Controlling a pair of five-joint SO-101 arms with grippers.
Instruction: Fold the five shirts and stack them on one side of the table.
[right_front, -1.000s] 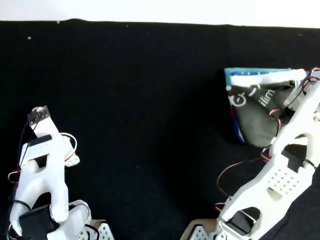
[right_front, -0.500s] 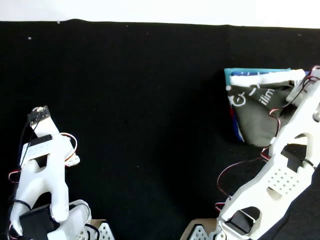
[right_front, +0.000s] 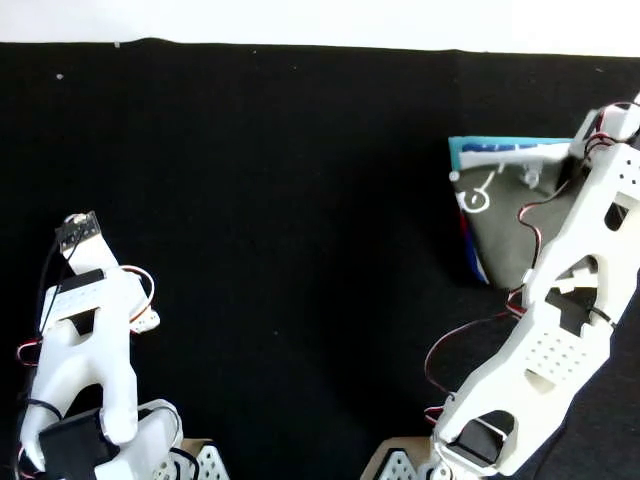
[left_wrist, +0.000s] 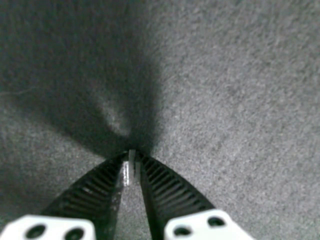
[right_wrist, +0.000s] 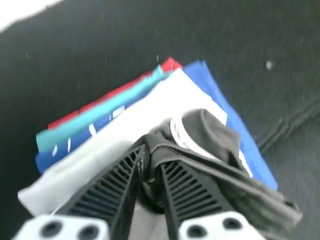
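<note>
Grey shirt (right_front: 503, 240) sits on top of the shirt stack (right_front: 500, 148) at the right side of the table (right_front: 300, 200), with white, blue, teal and red layers under it in the right wrist view. It looks light, soft and floppy: it bunches and will sag or unroll wherever you don't hold it. Your best hold is probably a doubled edge or the collar fold, not a single layer, and you want to avoid dragging the shirts below.

Right gripper (right_wrist: 150, 152) is nearly closed, pinching a bunched fold of the grey shirt. Left gripper (left_wrist: 131, 157) is closed tip to tip on nothing, low over bare cloth, well apart from the stack.

Versus a second ago, your right arm has swung toward the far edge of the table and now covers more of the grey shirt. The shirt's white print is partly hidden now. The left arm hasn't moved.
</note>
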